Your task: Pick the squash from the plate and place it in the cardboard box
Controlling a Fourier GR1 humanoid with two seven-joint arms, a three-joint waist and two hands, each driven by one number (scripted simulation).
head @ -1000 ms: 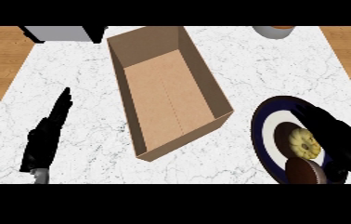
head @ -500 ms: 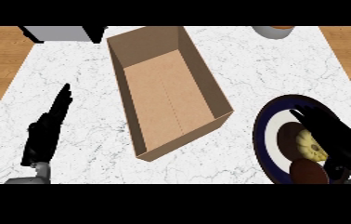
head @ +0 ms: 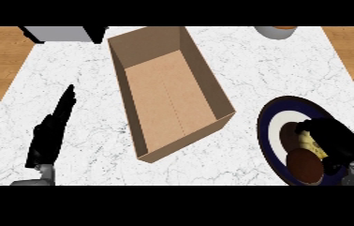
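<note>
The yellow squash [head: 308, 141] lies on a white plate with a dark blue rim [head: 265, 126] at the lower right of the counter. My right hand [head: 333, 140] sits over the squash with its fingers curled round it, hiding most of it; only a yellow edge shows at the left. A brown round shape [head: 304, 166] lies at the plate's near side. The open cardboard box [head: 166, 98] stands in the middle, tilted a little, with nothing inside. My left hand [head: 52, 131] rests at the lower left with straight fingers, well apart from the box.
A grey appliance [head: 62, 33] stands at the back left corner. A round grey-rimmed vessel [head: 276, 32] sits at the back right. The white marble counter ends in wood at both sides [head: 10, 56].
My right hand has slid left over the squash and curled on it, covering most of it. The left hand has drifted slightly but stays straight.
</note>
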